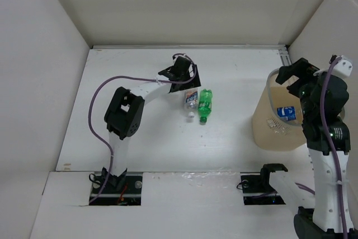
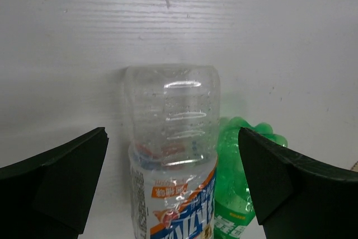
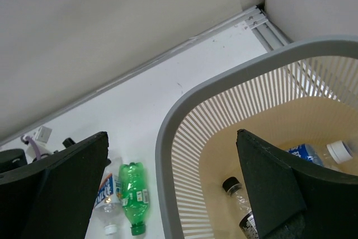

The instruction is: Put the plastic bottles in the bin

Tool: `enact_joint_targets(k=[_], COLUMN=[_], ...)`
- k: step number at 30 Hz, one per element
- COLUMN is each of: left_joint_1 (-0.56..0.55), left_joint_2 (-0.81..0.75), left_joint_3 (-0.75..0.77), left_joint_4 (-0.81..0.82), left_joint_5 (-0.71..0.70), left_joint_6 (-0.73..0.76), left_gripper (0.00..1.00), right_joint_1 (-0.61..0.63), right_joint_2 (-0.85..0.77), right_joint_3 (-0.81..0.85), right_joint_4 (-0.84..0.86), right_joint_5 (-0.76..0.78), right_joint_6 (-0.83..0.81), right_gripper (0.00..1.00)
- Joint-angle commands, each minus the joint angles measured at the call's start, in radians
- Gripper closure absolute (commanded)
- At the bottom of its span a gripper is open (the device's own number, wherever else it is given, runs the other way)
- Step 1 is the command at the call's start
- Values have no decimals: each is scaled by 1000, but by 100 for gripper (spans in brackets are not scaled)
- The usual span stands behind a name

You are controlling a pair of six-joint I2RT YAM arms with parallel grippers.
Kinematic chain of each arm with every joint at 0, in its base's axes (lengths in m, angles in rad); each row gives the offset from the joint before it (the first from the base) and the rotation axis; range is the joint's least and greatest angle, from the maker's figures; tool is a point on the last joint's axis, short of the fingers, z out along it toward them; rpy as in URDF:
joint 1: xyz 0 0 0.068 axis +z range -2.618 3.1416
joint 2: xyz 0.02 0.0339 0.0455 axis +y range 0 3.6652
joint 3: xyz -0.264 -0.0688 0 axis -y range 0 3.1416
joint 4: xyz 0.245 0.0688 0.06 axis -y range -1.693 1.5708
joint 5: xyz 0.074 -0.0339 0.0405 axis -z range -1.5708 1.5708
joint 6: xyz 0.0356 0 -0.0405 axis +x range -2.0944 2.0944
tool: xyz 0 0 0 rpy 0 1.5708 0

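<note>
A white table [image 1: 168,138] lies inside a box of plain off-white panels; the back wall [image 1: 184,4] meets it along a thin grey seam; the left wall [image 1: 33,82] and right wall [image 1: 327,15] lean outward; a metal rail [image 3: 262,22] runs into the far right corner; the light is even and the shadows soft.

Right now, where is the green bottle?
In the top view, the green bottle lies on the table near the middle, just right of the clear bottle; the bin stands farther right.
</note>
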Motion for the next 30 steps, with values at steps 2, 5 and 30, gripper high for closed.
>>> enact_joint_targets(k=[2, 5, 30], left_joint_1=[-22, -22, 37], left_joint_2=[71, 146, -302], left_joint_3=[117, 194, 131], left_joint_4=[-59, -131, 11], left_joint_5=[-51, -88, -154], left_joint_6=[-24, -37, 16], left_gripper=[3, 14, 100], right_joint_1=[-5, -5, 268], right_joint_2=[3, 3, 233], right_joint_3=[-13, -13, -186], right_joint_4=[80, 80, 632], right_joint_5=[-59, -69, -849], right_joint_6=[-33, -42, -66], right_gripper=[0, 0, 0])
